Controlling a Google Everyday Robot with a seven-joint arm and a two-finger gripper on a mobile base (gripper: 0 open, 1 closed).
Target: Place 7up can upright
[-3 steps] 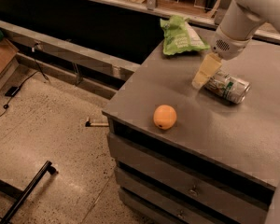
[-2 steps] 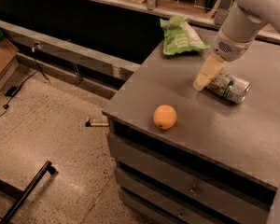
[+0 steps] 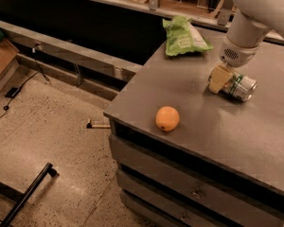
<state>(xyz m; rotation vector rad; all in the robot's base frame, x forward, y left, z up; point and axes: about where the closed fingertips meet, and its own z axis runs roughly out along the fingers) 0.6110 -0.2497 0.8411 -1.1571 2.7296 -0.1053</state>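
The 7up can lies on its side on the grey cabinet top, at the right, with its silver end facing right. My gripper hangs from the white arm and is down at the can's left end, touching or overlapping it. The can's left part is hidden behind the gripper.
An orange fruit sits near the cabinet's front edge. A green snack bag lies at the back left corner. Drawers run below the top. A low shelf and the speckled floor are to the left.
My gripper has moved a little to the right and down, closer onto the can's left end. The can still lies on its side.
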